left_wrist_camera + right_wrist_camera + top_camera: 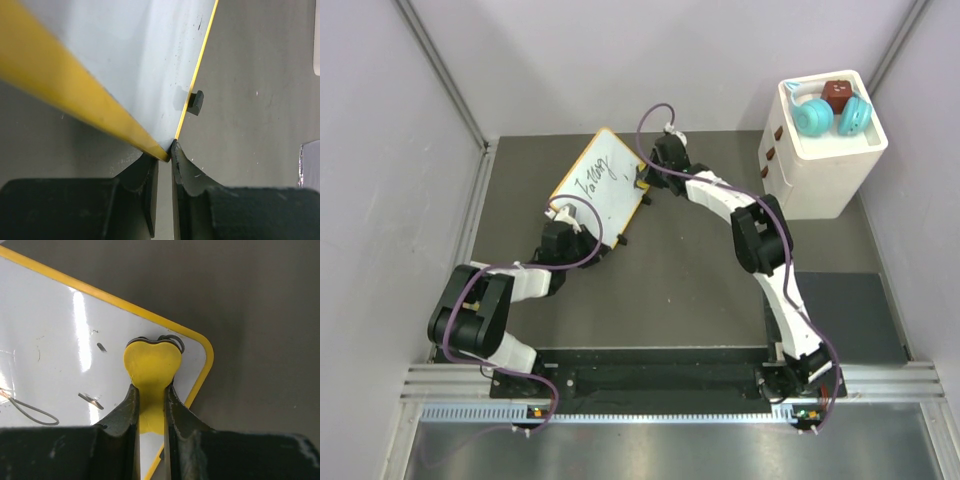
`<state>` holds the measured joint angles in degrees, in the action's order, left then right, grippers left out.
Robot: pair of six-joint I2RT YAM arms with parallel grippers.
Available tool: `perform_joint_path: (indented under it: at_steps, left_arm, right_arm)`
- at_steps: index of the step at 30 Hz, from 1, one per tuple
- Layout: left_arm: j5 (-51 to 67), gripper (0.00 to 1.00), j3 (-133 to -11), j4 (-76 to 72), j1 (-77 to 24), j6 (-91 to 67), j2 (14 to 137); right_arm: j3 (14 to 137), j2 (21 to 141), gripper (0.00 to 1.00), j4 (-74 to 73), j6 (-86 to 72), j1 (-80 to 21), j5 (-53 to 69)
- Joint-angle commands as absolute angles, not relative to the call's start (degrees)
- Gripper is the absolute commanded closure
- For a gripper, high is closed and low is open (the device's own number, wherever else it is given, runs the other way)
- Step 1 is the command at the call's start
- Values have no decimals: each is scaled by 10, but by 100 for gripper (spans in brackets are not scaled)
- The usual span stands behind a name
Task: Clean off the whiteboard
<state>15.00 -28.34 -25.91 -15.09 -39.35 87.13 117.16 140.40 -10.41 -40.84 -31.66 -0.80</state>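
Right wrist: right gripper (150,390) pinches yellow piece (151,362) (bone-shaped); whiteboard (60,340) beneath, marked.

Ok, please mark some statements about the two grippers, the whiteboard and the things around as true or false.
1. The left gripper is shut on a corner of the whiteboard. True.
2. The right gripper is empty. False: it holds a yellow piece over the board, near a corner.
3. The whiteboard is wiped clean. False: black handwriting shows on it.
4. A white box stands to the right, with teal objects on top. True.
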Motion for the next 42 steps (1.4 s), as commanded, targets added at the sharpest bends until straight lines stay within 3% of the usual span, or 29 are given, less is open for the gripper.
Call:
perform_joint_path:
  at_steps: [1, 20, 30, 42]
  left_arm:
    - [213, 100, -266, -112, -186, -337, 889]
    - [192, 100, -270, -103, -206, -331, 887]
    - [188, 100, -268, -104, -209, -330, 881]
    - [186, 100, -267, -103, -212, -329, 877]
  right_arm:
    - [1136, 1406, 100, -127, -399, -337, 26]
    - [1214, 1440, 100, -119, -377, -425, 86]
    - [1212, 1461, 100, -139, -460, -319, 91]
    - [1134, 1432, 100, -167, -485, -286, 40]
